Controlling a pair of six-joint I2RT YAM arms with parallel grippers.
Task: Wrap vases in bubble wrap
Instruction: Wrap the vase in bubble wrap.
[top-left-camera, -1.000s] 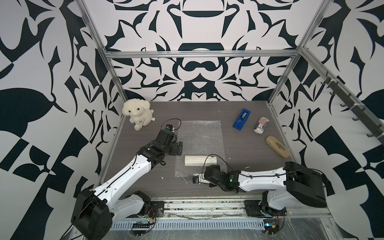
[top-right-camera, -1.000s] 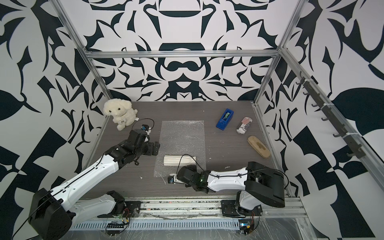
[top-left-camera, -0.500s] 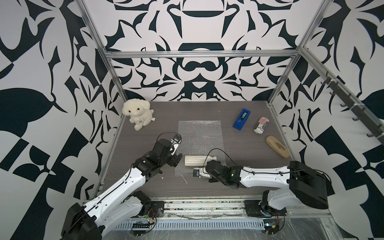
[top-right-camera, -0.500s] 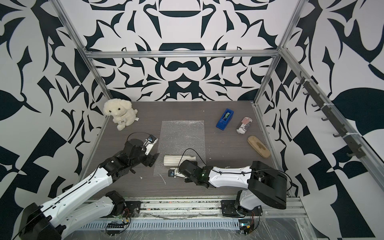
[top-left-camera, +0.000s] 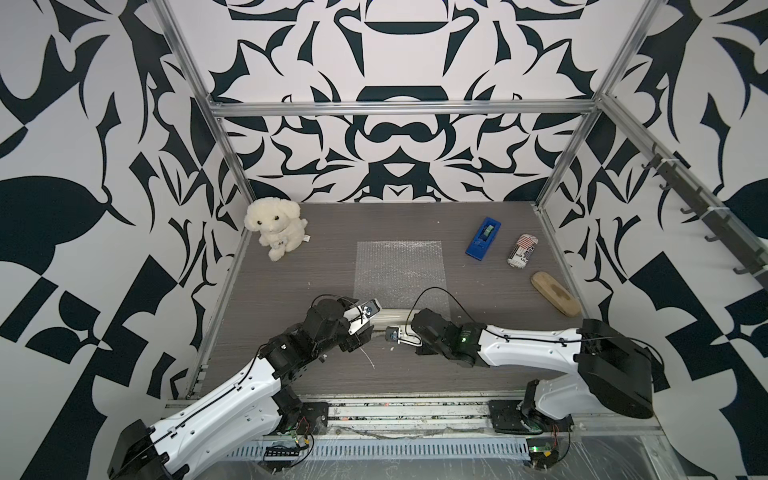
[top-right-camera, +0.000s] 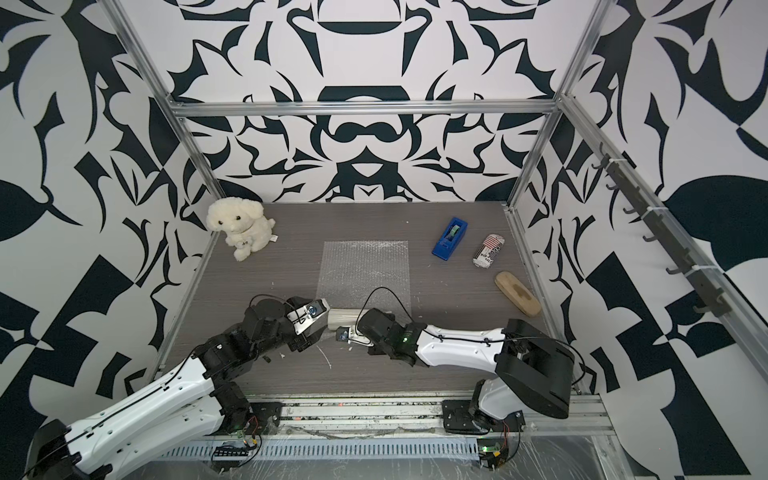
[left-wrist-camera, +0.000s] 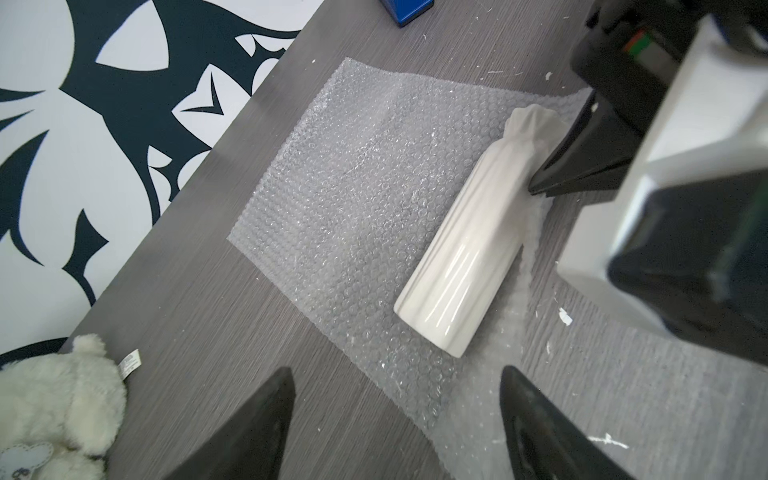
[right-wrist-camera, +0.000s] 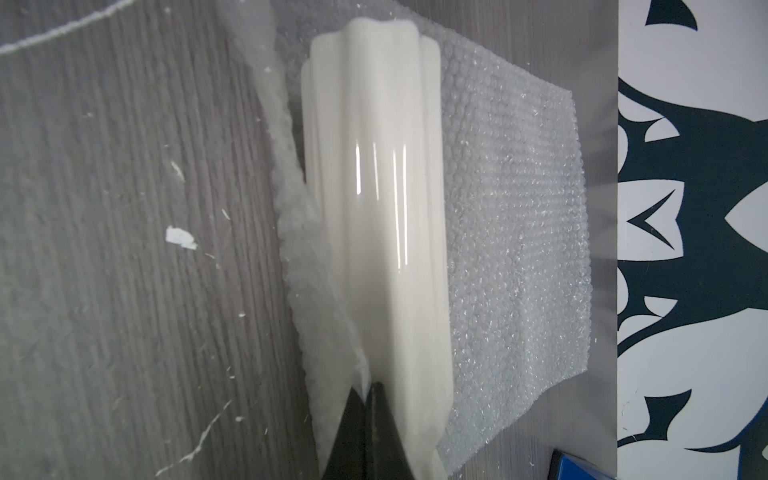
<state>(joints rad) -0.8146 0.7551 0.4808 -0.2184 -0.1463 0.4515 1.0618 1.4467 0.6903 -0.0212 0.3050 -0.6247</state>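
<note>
Looking at the cream ribbed vase (left-wrist-camera: 465, 249) lying on its side across the bubble wrap (left-wrist-camera: 353, 187), close to the sheet's robot-side edge. Got the left gripper (left-wrist-camera: 395, 374) with fingers (left-wrist-camera: 257, 428) spread wide, clamping nothing, with the vase's flat end just ahead of that gap, untouched. Then the right gripper (right-wrist-camera: 368, 388): fingers (right-wrist-camera: 374, 436) pressed together, seemingly pinching the wrap's lifted edge right against the vase's side toward the scalloped end.

Striped can (top-left-camera: 523, 250): dark lettering, too small to read, well beyond the right fingers (right-wrist-camera: 382, 436).
Plush tag (left-wrist-camera: 130, 360): print illegible.
</note>
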